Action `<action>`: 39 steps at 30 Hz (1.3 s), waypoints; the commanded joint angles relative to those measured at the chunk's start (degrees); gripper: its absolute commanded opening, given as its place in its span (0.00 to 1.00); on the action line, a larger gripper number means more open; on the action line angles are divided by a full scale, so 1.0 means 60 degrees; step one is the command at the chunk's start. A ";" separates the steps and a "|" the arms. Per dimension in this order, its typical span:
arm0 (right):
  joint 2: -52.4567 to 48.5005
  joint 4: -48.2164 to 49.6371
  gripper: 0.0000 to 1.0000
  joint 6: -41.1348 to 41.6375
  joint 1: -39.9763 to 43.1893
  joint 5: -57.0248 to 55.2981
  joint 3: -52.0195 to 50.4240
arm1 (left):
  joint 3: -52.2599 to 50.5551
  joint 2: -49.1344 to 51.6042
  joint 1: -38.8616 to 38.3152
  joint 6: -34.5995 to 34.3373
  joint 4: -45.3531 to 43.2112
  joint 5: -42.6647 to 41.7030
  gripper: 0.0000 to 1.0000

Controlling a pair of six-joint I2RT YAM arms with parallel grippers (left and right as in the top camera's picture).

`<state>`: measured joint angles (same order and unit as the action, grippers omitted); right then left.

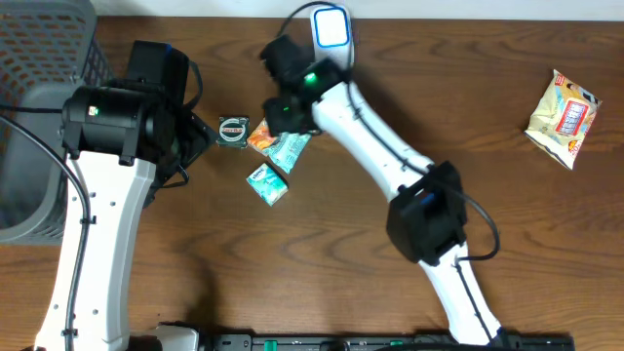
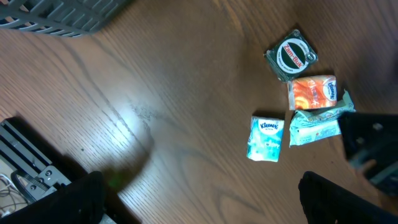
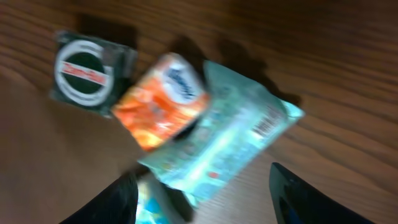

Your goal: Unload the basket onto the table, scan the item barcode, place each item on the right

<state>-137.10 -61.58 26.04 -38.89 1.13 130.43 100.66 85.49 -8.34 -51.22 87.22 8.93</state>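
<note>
Teal packet beneath my spread right gripper

The teal packet (image 3: 224,143) touches the orange packet (image 3: 158,102), which lies beside the green tin (image 3: 90,71). My right gripper (image 3: 200,174) hovers over it, unclenched. My left gripper (image 2: 199,186), near the tin, gapes empty.

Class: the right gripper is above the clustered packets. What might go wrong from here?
1. The teal packet lies against the orange packet, so the open right gripper may pinch or drag both.
2. Its barcode sits near one end; a finger there might hide it from scanning.
</note>
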 commanded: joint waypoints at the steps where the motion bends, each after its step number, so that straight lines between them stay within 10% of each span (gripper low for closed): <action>1: -0.0069 0.0073 0.62 0.0878 -0.0386 -0.1825 -0.0015 | -0.0015 0.0022 0.0047 -0.0055 0.0062 0.0058 0.98; 13: -0.1537 0.0055 0.61 0.1293 -0.0747 -0.2171 -0.0015 | -0.0015 0.0022 0.0047 -0.0055 0.0062 0.0058 0.98; 19: -0.1843 -0.0528 0.31 0.1293 -0.0743 -0.2167 -0.0011 | -0.0015 0.0022 0.0047 -0.0055 0.0062 0.0058 0.98; 33: -0.0652 -0.2579 0.07 0.0973 -0.0186 -0.1993 -0.0007 | -0.0015 0.0022 0.0047 -0.0055 0.0062 0.0058 0.98; 39: -0.0506 -0.2452 0.04 -0.0776 0.0652 0.1184 -0.0007 | -0.0015 0.0022 0.0047 -0.0055 0.0062 0.0058 0.98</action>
<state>-143.13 -76.66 28.34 -37.80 -3.95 130.39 100.66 85.49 -8.34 -51.22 87.22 8.93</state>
